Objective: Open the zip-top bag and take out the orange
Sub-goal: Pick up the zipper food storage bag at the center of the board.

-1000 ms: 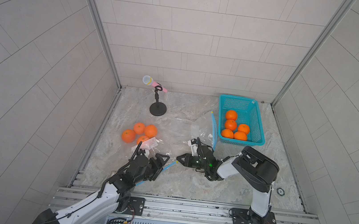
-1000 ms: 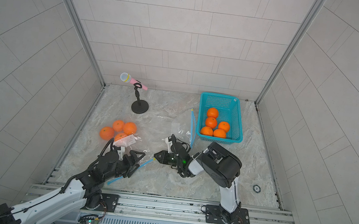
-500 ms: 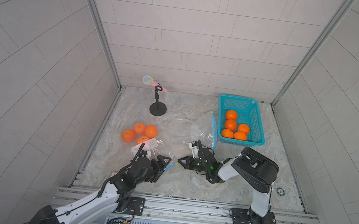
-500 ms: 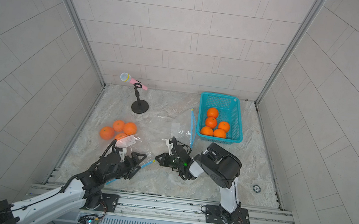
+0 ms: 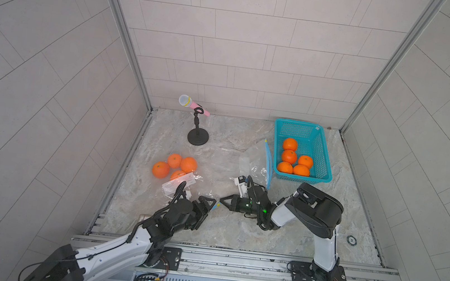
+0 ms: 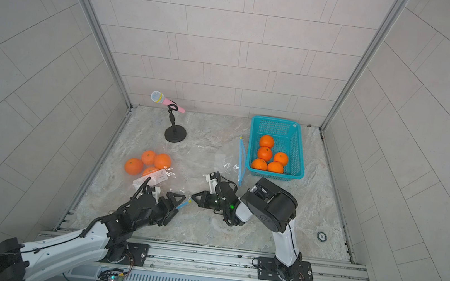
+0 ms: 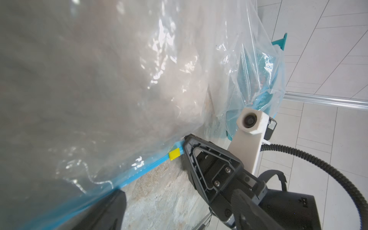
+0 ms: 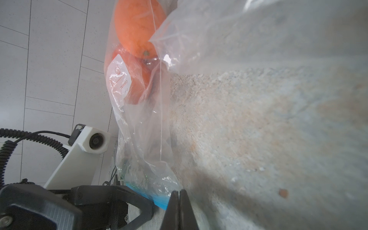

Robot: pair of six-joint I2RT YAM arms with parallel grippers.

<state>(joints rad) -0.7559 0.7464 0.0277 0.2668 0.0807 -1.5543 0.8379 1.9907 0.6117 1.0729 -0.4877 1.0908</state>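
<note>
The zip-top bag (image 5: pixel 200 191) (image 6: pixel 167 182) lies at the left with several oranges (image 5: pixel 188 164) (image 8: pixel 137 29) inside. Its blue zip edge (image 7: pixel 139 169) runs toward the front, and a yellow slider (image 7: pixel 174 155) sits near the end. My right gripper (image 5: pixel 221 200) (image 6: pixel 193 195) (image 8: pixel 180 192) is shut on the tip of that zip edge, just past the slider. My left gripper (image 5: pixel 209 208) (image 6: pixel 179 205) faces it, open, with one of its fingers (image 7: pixel 107 211) under the blue strip.
A teal basket (image 5: pixel 298 131) holding several oranges stands at the back right. An empty clear bag (image 5: pixel 256 162) with a blue strip lies beside it. A toy microphone on a black stand (image 5: pixel 198 138) is at the back. A small ring (image 5: pixel 352 240) lies at the right front.
My right gripper's jaws have closed onto the end of the zip edge. My left gripper has shifted slightly along the strip and narrowed a little.
</note>
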